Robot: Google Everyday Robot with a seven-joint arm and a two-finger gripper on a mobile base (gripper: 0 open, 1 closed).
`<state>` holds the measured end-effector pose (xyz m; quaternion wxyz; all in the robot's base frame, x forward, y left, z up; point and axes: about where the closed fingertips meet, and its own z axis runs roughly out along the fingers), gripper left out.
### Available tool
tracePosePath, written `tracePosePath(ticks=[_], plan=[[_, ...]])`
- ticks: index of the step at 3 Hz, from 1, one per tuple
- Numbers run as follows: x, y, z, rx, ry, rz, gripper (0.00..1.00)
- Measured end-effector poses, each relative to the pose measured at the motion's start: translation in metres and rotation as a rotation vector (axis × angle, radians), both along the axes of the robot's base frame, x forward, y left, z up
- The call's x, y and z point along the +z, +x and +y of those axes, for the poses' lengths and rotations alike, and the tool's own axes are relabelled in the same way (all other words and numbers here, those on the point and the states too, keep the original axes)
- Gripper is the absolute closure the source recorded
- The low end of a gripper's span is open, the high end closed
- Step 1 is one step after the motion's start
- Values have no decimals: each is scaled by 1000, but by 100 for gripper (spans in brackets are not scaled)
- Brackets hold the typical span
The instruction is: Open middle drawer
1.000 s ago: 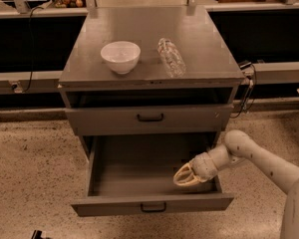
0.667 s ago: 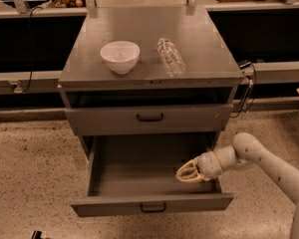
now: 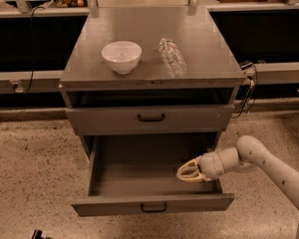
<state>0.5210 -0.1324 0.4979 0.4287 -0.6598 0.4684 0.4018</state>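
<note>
The middle drawer [image 3: 153, 203] is pulled out toward me. It has a low grey front with a small black handle [image 3: 153, 207] and a plain grey inside that holds nothing. My gripper [image 3: 188, 173] is over the right side of the drawer's inside, just behind the front panel and well right of the handle. It holds nothing that I can see. The white arm [image 3: 269, 166] reaches in from the lower right.
The drawer above [image 3: 150, 117] is closed. On the cabinet top [image 3: 209, 59] stand a white bowl [image 3: 121, 56] and a clear plastic bottle [image 3: 172, 57] lying on its side. A cable [image 3: 248, 91] hangs at the cabinet's right. The floor is speckled.
The drawer stays pulled out. The gripper has stayed almost in place inside it, while the arm's elbow has dropped lower and to the right.
</note>
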Motion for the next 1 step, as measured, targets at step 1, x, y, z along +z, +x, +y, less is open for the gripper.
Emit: tracePosePath(ticks=[1], plan=[[-1, 0, 3, 4, 2, 2, 36]])
